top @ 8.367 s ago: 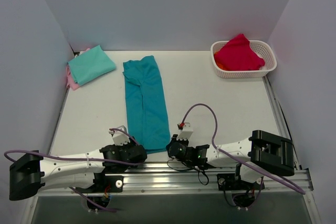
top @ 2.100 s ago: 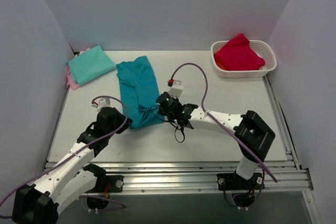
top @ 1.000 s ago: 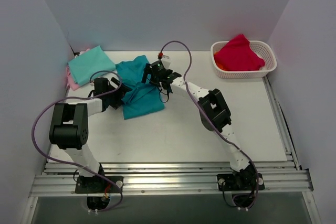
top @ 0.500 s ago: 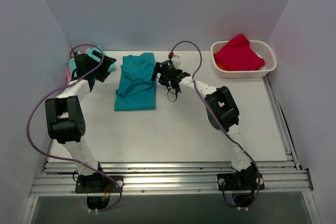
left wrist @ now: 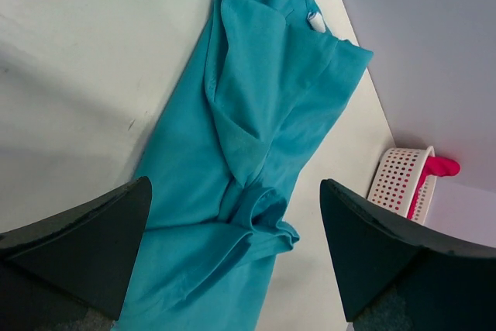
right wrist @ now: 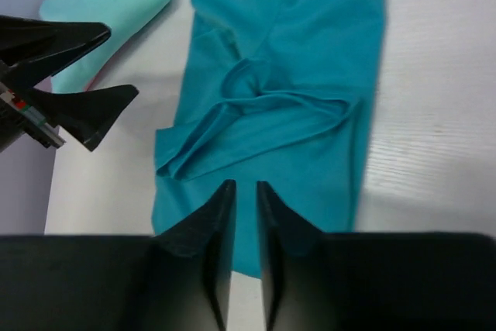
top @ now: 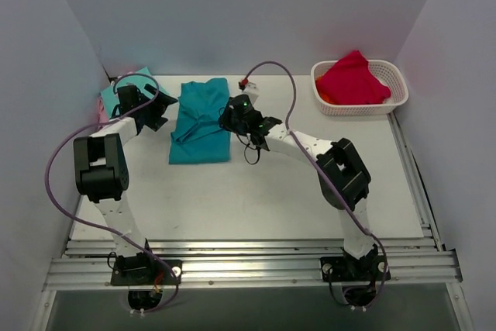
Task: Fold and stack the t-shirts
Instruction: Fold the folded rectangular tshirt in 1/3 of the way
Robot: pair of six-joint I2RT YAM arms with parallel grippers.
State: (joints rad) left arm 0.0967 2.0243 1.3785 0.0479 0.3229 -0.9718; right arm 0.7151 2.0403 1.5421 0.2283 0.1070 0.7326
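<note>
The teal t-shirt point(top: 200, 122) lies on the white table point(top: 271, 184), toward 11 o'clock from the middle. It is folded into a long shape, and its neck end with the little white label point(left wrist: 315, 21) points to 12 o'clock. There is a bunched-up wrinkle across its middle.

The left gripper point(left wrist: 235, 187) is at the shirt's 9 o'clock side. Its fingers are spread wide and hold nothing.

The right gripper point(right wrist: 242, 187) is at the shirt's 3 o'clock side. Its fingers are almost pressed together, with only a thin slit between them, and I see teal cloth through that slit.

The mint-green t-shirt point(right wrist: 108, 5) sits folded in the corner at 10 o'clock, just past the left gripper. A white basket point(top: 399, 87) at 2 o'clock holds a red cloth point(top: 353, 79).
</note>
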